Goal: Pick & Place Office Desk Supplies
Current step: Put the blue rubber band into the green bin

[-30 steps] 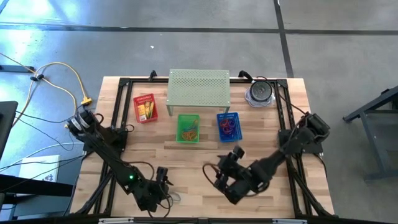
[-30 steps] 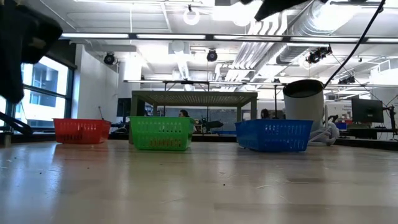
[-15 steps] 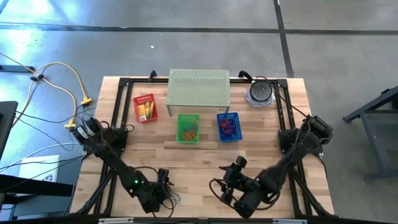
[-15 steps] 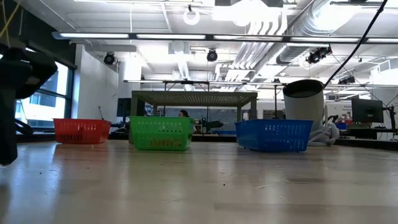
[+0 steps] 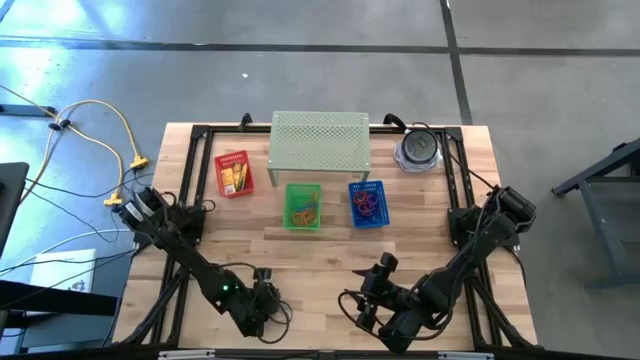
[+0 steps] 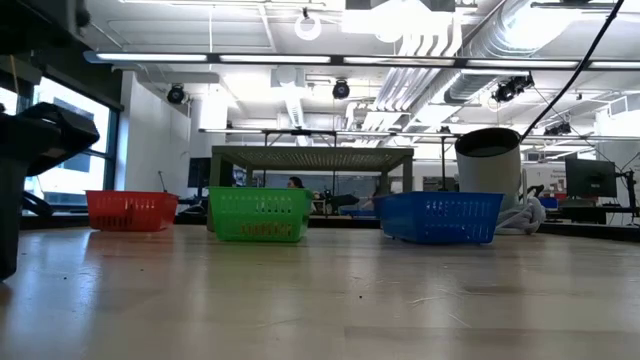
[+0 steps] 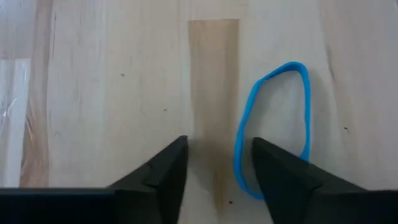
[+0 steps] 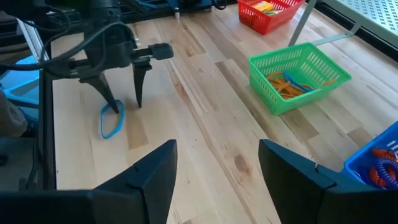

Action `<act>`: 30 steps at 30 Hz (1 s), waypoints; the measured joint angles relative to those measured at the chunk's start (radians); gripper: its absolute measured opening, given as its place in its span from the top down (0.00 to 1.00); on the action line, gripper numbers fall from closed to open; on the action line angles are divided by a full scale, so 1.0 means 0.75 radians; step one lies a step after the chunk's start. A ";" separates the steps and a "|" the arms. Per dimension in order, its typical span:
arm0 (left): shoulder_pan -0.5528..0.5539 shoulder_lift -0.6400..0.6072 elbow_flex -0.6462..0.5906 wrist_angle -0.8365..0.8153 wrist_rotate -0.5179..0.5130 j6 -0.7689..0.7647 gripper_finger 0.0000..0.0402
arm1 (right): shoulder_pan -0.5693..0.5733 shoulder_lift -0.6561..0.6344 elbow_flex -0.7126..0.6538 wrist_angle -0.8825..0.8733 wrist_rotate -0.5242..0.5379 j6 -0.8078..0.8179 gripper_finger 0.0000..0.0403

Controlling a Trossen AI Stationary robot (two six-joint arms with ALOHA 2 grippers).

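At front left of the table (image 5: pixel 300 250), showing the left gripper (image 7: pixel 219 140) pointing straight down at the wood, the arm reaching in low from the left rear corner. Standing with jaws part-way apart and gripping nothing, a blue strand lying between the fingertips. Showing a blue loop (image 7: pixel 238 146) lying flat partly between the jaws, one long side running close along one fingertip while the rest of the loop is trailing away outside the jaws.

Judging the blue loop to be very light, thin and limp: likely flexing or sliding on the smooth wood rather than resisting, and in no danger of breaking. Judging the best hold to be across a single strand on a long side, one finger landing inside the loop and one outside, tips pressing to the wood before pinching; as placed, straddling one such strand.

Moving rightward along the back, showing the red basket (image 5: pixel 233 173) holding yellow-orange packets, the green basket (image 5: pixel 303 205) holding orange and mixed loops, and the blue basket (image 5: pixel 366 202) holding red and purple loops, green and blue sitting just in front of the pale green shelf (image 5: pixel 320 140), red to its left.

At front right, showing the right gripper (image 8: pixel 217 168) waiting above the table, jaws part-way open and carrying nothing, the arm folding in from the right rear and the wrist facing across toward the left gripper and the baskets.
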 joint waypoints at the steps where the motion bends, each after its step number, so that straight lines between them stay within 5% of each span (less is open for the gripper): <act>1: 0.004 0.019 0.001 -0.012 0.021 -0.001 0.61 | 0.000 0.000 0.000 0.000 -0.001 0.000 0.47; 11: -0.046 0.069 0.004 -0.006 -0.012 0.066 0.98 | 0.000 0.000 -0.001 -0.003 -0.013 -0.002 0.47; 21: -0.098 0.003 0.051 -0.030 -0.187 0.088 1.00 | 0.000 0.001 -0.069 0.035 -0.016 0.001 0.47; 30: -0.007 -0.128 0.211 -0.133 -0.175 0.094 1.00 | 0.009 0.002 -0.104 0.210 -0.010 -0.128 0.47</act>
